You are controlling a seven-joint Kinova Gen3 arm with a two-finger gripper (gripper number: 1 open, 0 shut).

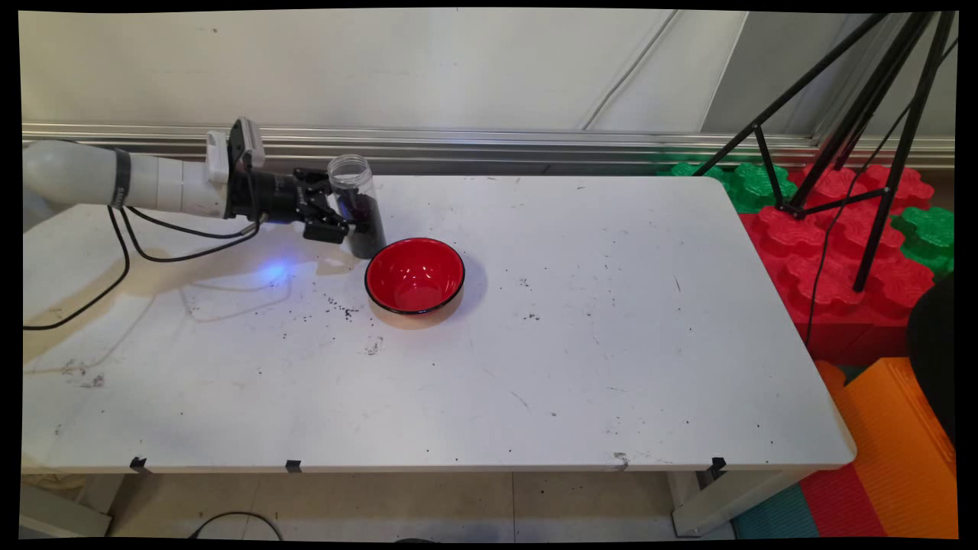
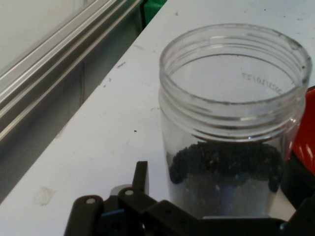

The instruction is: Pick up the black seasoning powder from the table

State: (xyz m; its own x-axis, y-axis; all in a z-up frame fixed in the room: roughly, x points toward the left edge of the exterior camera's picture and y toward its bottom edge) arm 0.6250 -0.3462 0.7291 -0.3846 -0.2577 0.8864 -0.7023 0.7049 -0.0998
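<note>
The black two-finger gripper (image 1: 344, 220) reaches in level from the left and is clamped around a clear plastic screw-top jar (image 1: 357, 205) — lidless, upright, roughly half full of dark granules (image 2: 224, 164). The jar stands at the far left of the white table (image 1: 581, 367), close to the far edge. Just right of it and slightly nearer sits a round red bowl with a black rim (image 1: 415, 275), almost touching the jar's base. Dark specks (image 1: 340, 307) lie scattered on the table left of the bowl.
</note>
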